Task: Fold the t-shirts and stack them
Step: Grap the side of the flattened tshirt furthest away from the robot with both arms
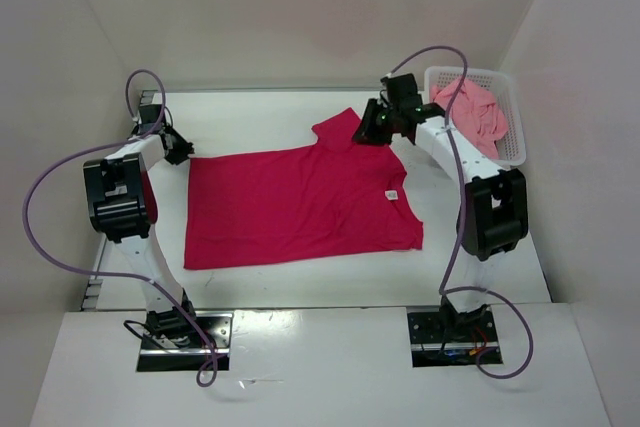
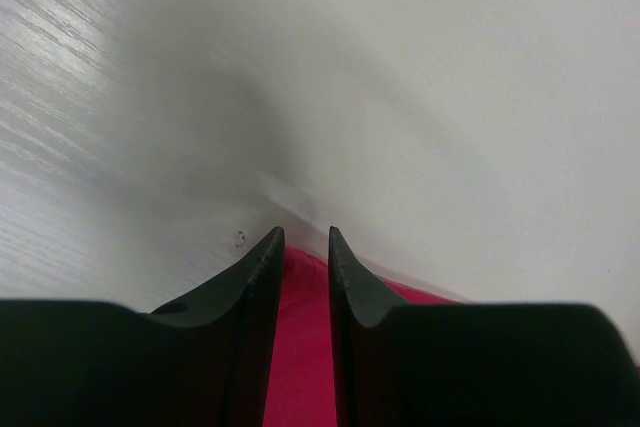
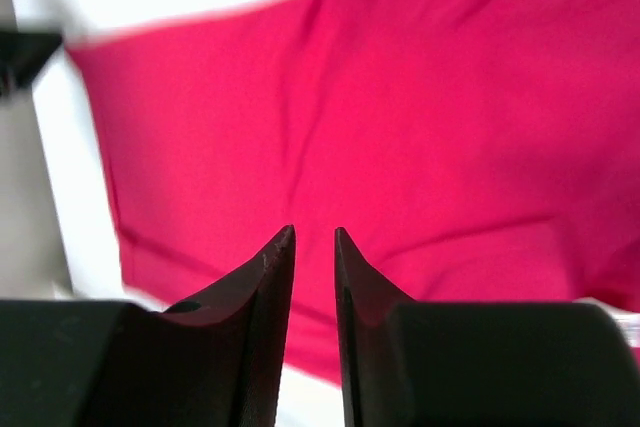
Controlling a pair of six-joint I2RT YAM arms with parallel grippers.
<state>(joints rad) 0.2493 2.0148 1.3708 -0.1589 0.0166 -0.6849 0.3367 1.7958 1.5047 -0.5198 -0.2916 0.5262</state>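
magenta-red, the red shirt point(image 1: 300, 207) lies flat on the table point(image 1: 250, 287), spread between the two arms. its long axis runs left to right: the label point(image 1: 393, 194) at the neck is toward the right arm, the hem is toward the left, and one sleeve point(image 1: 338, 130) points at the far wall. the pink shirt point(image 1: 472, 107) sits bunched in the basket point(image 1: 515, 117) at the far right, apart from the red one. no third shirt shows.

the left gripper point(image 1: 180, 147) is at the shirt's far left corner, the hem end. in its wrist view the fingers stand close with a thin slit between them, and red cloth fills the slit up to the tips. whether they pinch the edge or merely straddle it i cannot tell. the right gripper point(image 1: 368, 129) is over the far sleeve, at the neck end. its fingers show a narrow gap with nothing in it, and the cloth lies blurred below and beyond the tips.

so each arm is nearest one end of the far long edge. the cloth lies nearward from both sets of fingers, so a fold would likely bring that edge toward the bases, across the short axis. by the look of it, folding has barely begun, and the right side has no hold yet.
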